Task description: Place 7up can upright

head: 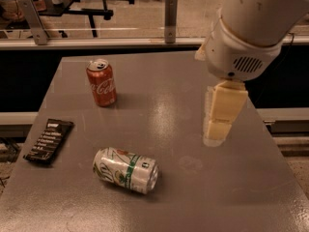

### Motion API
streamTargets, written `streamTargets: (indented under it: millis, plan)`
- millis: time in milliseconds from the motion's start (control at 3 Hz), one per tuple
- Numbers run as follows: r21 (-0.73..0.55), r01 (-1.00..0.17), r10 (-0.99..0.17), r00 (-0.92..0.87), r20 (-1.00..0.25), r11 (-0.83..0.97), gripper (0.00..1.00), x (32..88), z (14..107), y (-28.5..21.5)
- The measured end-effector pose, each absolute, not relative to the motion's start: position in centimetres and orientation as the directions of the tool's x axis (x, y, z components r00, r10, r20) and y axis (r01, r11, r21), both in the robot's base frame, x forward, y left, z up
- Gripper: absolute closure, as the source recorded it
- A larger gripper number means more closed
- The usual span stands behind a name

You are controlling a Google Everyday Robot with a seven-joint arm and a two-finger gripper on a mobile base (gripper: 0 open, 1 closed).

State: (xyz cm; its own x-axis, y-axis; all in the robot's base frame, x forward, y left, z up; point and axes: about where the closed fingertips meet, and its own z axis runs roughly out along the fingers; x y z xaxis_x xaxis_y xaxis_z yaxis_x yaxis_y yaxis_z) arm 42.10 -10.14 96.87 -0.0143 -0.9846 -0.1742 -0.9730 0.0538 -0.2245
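The 7up can (126, 170) lies on its side on the grey table (159, 105), near the front left, its silver end facing right. It is white and silver with a green band and a red spot. My gripper (216, 131) hangs from the big white arm (246, 28) over the right part of the table, pointing down. It is well to the right of the can and a little farther back, apart from it, with nothing seen in it.
A red Coca-Cola can (102, 82) stands upright at the back left. A dark snack bar packet (49, 141) lies near the left edge. A metal rail (96, 42) and posts run behind the table. The table's right edge is close to the gripper.
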Motion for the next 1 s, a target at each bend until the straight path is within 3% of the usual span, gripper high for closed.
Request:
streamTargets:
  millis: [1000]
  plan:
    - [-0.112,-0.984,-0.988,0.144,-0.061,-0.137,0.0,36.7,90.6,2.6]
